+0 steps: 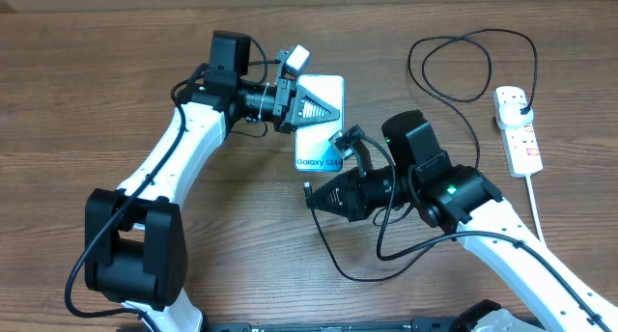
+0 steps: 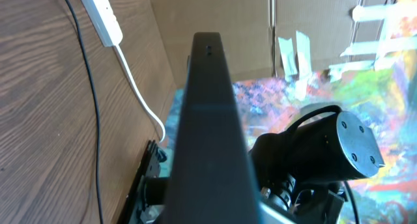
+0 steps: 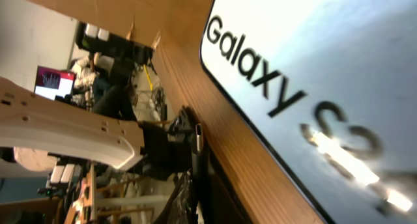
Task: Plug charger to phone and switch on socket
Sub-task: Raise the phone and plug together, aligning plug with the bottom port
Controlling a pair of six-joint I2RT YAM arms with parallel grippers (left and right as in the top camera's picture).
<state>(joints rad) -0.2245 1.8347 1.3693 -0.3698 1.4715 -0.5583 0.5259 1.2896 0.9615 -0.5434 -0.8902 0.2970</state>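
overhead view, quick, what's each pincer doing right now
left pincer: holding the phone
right pincer: closed on the charger

From overhead we are seeing soft, even light on the counter [image 1: 97, 71], with only faint shadows. In the right wrist view, bright glare is streaking across the phone [image 3: 339, 68] and the background is looking blurred. The left wrist view is looking soft nearest the lens.
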